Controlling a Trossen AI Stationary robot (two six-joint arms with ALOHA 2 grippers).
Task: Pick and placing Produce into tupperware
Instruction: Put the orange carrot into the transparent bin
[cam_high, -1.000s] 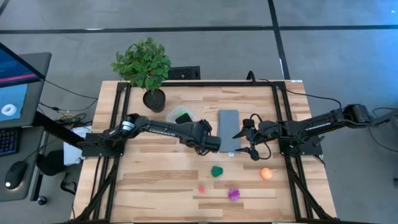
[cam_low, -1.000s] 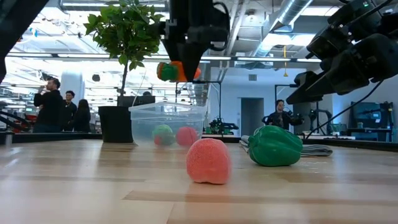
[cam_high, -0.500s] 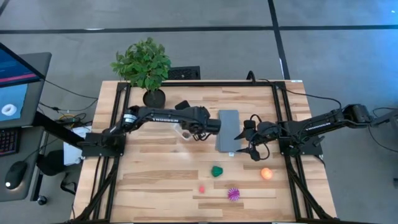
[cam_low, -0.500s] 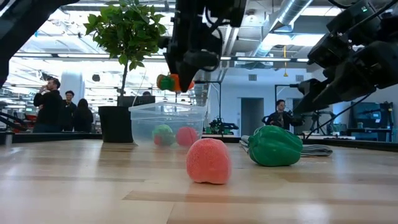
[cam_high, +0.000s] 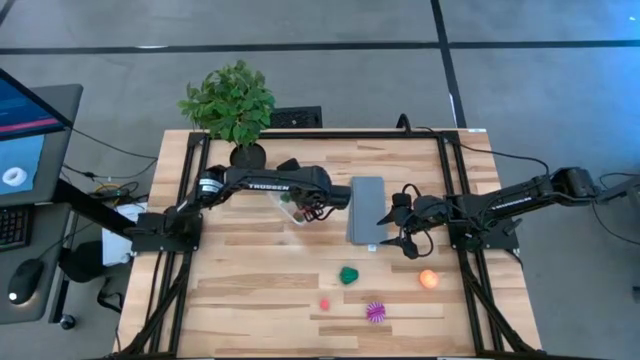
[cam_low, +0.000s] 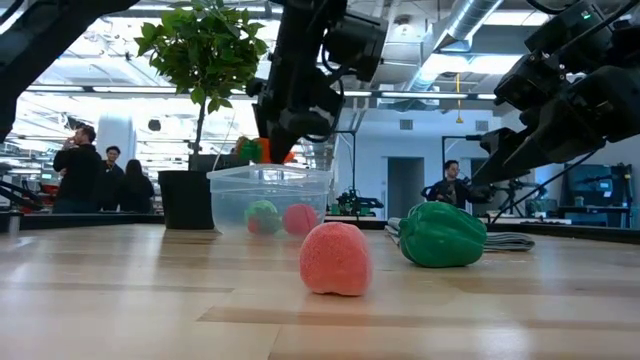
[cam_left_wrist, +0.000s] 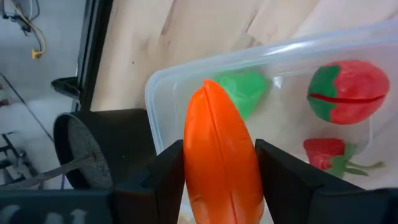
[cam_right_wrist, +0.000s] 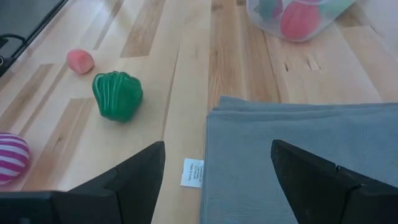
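Observation:
My left gripper hangs over the clear tupperware, shut on the orange carrot. In the low view the carrot sits just above the container's rim. Inside lie a green ball and red pieces. My right gripper waits open at the right edge of the grey slab. On the table rest the dark green piece, orange ball, pink piece and spiky purple ball. My left gripper pinches the carrot's orange body between its two fingers, one on each side, lying across it. The fingers come from above, pointing down. The carrot is lifted clear, over the open tupperware.
A leafy plant in a black pot stands just beyond the tupperware, toward the far-left corner. The grey slab lies flat mid-table under my right gripper. Bare wood stretches along the near-left part of the table. People stand in the room behind.
My left gripper has carried the carrot from beside the grey slab toward the table's far-left, over the tupperware, and down until it hangs just above the rim. It has stayed shut on the carrot.

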